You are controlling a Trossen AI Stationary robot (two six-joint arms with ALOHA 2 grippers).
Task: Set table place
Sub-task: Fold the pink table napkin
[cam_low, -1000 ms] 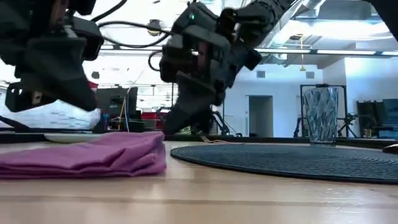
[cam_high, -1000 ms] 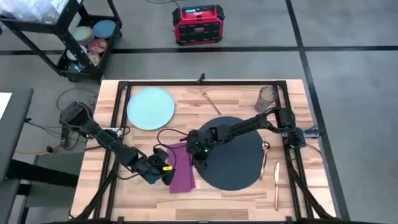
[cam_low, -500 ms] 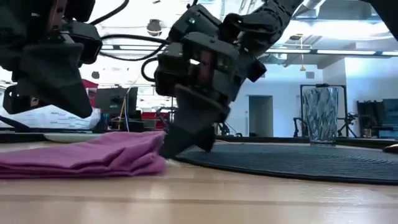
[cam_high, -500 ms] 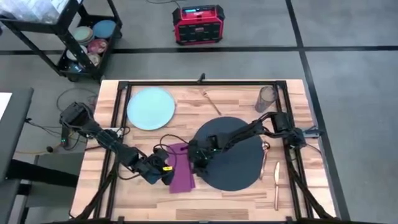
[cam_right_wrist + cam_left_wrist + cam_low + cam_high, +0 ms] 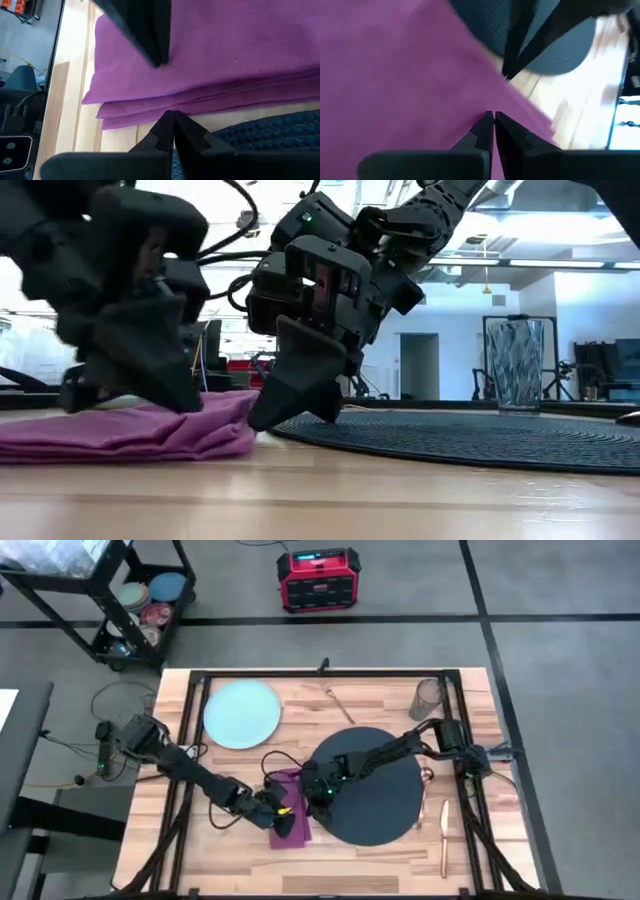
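Low view: left gripper (image 5: 165, 395) pressed together on soft, floppy napkin (image 5: 120, 435), right gripper (image 5: 300, 405) closed beside its folded edge, the best grab

Table (image 5: 330, 875): carrying every piece of the place setting inside its frame.
Mat (image 5: 385, 810): lying right of centre, toward the near edge.
Napkin (image 5: 290, 832): lying flat just left of the mat, its edge running beside the mat's rim.
Plate (image 5: 242, 713): sitting at the far left, well apart from the mat.
Tumbler (image 5: 428, 698): standing at the far right corner, behind the mat.
Fork (image 5: 340, 701): lying behind the mat, between plate and tumbler.
Spoon (image 5: 426, 792): lying just right of the mat.
Knife (image 5: 445, 837): lying right of the spoon.
Left gripper (image 5: 284, 820): pressing down on the napkin.
Right gripper (image 5: 317, 802): reaching across the mat, tips between mat rim and napkin.
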